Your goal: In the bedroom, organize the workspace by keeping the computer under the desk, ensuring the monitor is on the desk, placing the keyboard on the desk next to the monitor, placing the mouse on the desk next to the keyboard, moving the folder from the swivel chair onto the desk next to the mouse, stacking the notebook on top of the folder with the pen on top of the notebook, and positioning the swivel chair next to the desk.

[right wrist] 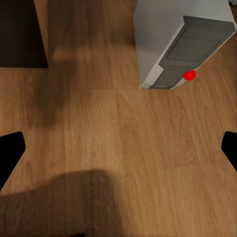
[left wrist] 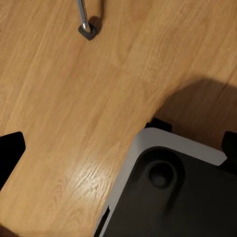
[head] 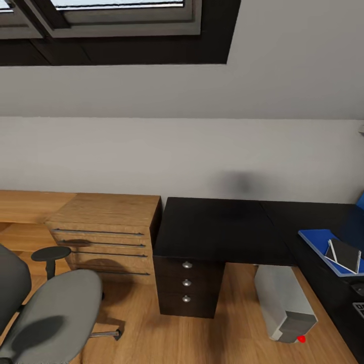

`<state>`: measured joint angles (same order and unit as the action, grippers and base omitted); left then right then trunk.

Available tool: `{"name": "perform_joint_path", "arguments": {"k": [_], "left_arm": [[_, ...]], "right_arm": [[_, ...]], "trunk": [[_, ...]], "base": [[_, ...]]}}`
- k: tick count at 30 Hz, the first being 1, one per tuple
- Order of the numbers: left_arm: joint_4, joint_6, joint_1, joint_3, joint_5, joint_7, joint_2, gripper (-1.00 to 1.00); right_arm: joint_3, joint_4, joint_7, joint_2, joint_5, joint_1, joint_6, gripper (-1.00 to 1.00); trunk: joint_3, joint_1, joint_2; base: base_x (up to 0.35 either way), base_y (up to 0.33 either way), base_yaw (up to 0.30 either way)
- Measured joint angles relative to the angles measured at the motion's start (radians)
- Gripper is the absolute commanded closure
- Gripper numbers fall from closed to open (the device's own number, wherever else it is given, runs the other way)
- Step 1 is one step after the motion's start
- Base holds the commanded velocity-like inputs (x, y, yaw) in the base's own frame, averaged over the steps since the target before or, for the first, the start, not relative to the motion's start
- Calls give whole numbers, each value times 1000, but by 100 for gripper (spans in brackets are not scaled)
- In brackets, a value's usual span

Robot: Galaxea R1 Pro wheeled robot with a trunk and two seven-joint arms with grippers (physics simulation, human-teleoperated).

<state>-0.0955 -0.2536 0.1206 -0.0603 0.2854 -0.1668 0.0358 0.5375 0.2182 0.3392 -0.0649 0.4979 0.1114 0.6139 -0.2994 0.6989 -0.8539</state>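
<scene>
The black desk [head: 217,227] stands against the grey wall. The grey computer [head: 284,303] stands on the floor under its right part and also shows in the right wrist view [right wrist: 182,44]. At the desk's right end lies the blue folder [head: 318,241] with the dark notebook [head: 346,254] on it. A corner of the keyboard [head: 360,308] peeks in at the right edge. The grey swivel chair [head: 50,313] is at lower left. Monitor is out of view; the mouse is by the keyboard and the pen on the notebook. My left gripper [left wrist: 118,150] and right gripper [right wrist: 118,150] hang open over the wood floor, holding nothing.
A black drawer unit [head: 187,285] with silver knobs stands under the desk's left part. Light-wood drawers [head: 106,237] stand left of it. In the left wrist view, a chair leg's castor [left wrist: 88,30] and my own base [left wrist: 168,197] are on the floor.
</scene>
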Motion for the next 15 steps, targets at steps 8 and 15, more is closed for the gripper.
{"name": "perform_joint_path", "arguments": {"k": [8,15], "left_arm": [[1,-1,0,1,-1,2,0,-100],[1,2,0,1,-2,2,0,-100]], "right_arm": [[0,-4,-1,0,-1,0,40,-100],[0,-6,-1,2,-1,0,46,-100]], "trunk": [[0,0,0],[10,0,0]], "base": [[-7,3,1],[-229,172,30]]}}
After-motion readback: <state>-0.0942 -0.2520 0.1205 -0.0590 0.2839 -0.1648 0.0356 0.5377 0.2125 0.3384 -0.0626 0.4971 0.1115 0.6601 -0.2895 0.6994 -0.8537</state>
